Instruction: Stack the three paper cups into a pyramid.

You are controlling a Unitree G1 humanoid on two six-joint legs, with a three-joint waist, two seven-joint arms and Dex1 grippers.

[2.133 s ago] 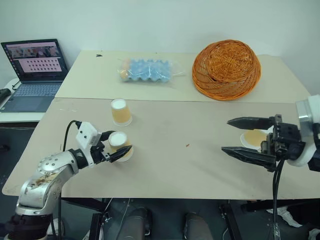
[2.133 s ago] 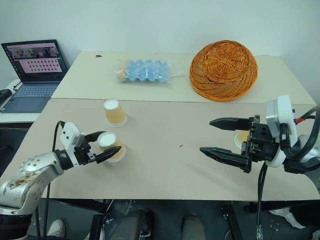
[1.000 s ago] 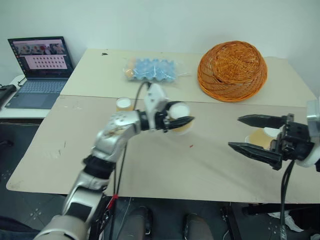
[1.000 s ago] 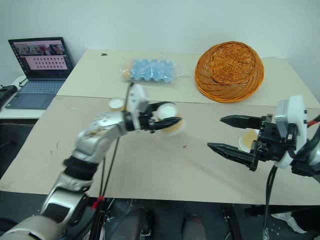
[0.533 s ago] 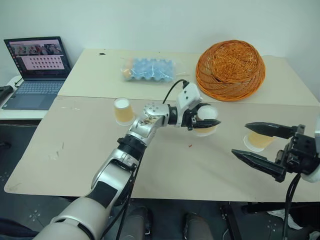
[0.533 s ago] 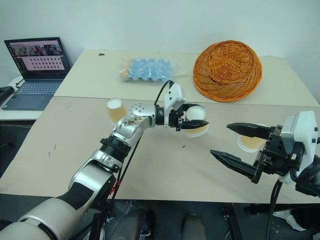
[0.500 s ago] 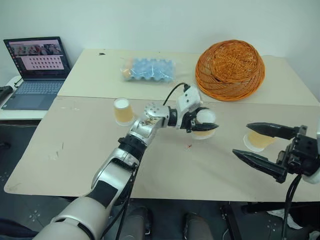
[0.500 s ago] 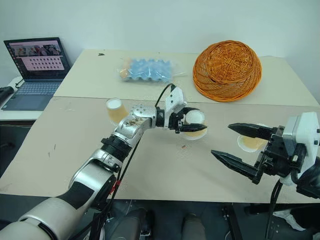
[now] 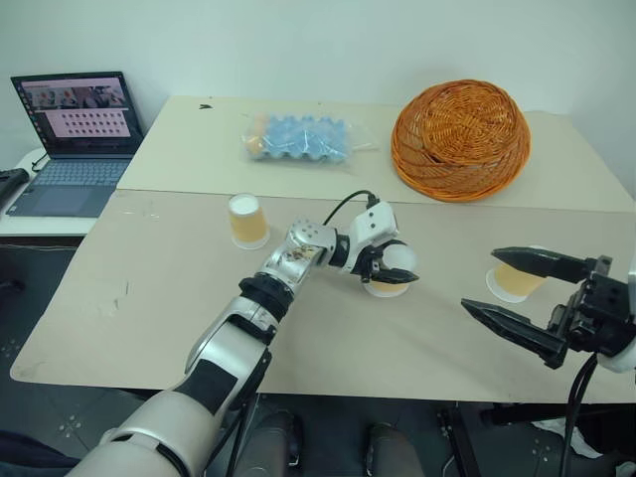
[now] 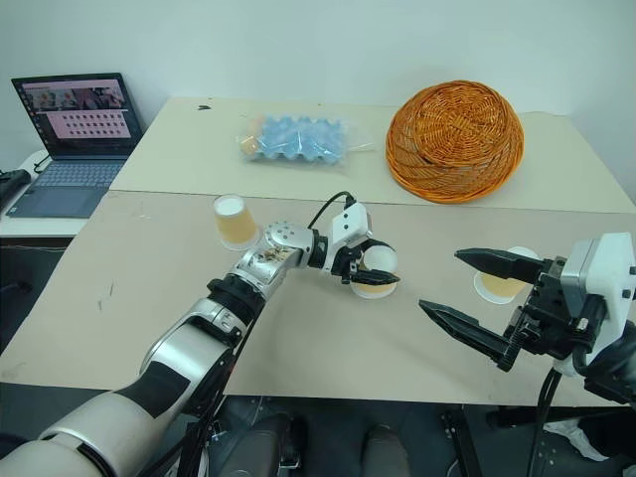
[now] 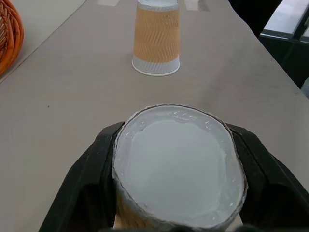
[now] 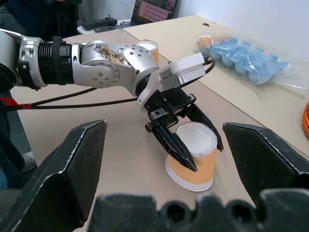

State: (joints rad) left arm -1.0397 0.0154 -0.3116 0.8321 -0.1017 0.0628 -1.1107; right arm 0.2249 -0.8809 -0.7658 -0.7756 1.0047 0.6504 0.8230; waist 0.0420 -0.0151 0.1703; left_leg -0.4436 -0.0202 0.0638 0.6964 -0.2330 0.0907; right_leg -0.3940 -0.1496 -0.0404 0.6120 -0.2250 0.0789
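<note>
On the near table (image 9: pixel 149 298), mid-span:

- Left gripper (image 10: pixel 373 269): fingers clamped on cup one (image 10: pixel 377 268), which stands upside down, white base up, wide rim at or just on the tabletop. Inverted this way the broad rim gives steady footing and the flat base offers a seat for a cup above, which is likely why it is carried so. Judged to be at the point of being set down as one half of the pyramid's bottom row.
- Cup two (image 9: pixel 513 277): inverted likewise, near the right edge of the table, well apart from cup one. In the head views it shows between the right gripper's (image 9: pixel 512 289) two black fingers, which are spread wide and grip nothing. That hand hovers level above the table, seemingly waiting its turn.
- Cup three (image 9: pixel 245 220): inverted, standing alone toward the left of the table, untouched; probably reserved for the top.
- Pyramid: not begun. No two cups touch. The base pair must end up just beside each other for the third to bridge them, so cup one's spot seems chosen as a central place the others can join.

On the far table, not part of the task:

- Wicker basket (image 9: pixel 459 136), overturned.
- Blue egg tray in a clear bag (image 9: pixel 298 138).
- Laptop (image 9: pixel 75 134), open, on a side desk at the left.
</note>
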